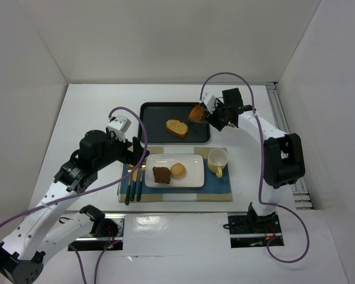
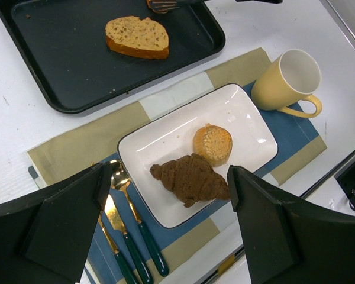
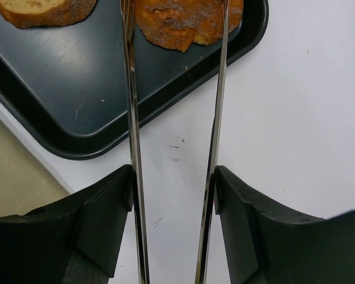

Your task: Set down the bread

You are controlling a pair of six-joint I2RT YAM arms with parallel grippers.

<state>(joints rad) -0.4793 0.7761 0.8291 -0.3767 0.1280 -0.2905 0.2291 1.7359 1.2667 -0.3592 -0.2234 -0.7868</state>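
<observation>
At the back you have a tray (image 1: 154,115): one bread slice (image 1: 177,128) lies in its middle, a second slice (image 1: 197,112) sits between the tongs (image 3: 132,148) at its right end. In front of it is a placemat (image 1: 216,190) bearing a plate (image 1: 192,177), with the croissant (image 1: 161,174) left of the bun (image 1: 178,170). The mug (image 1: 218,161) stands right of the plate, the cutlery (image 1: 134,180) left of it.

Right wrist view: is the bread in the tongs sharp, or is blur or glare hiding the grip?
Right wrist: the bread is sharp but cropped by the top edge; the tongs show thin glints, no washout. Top external: even light, soft shadows, the bread small there.
</observation>
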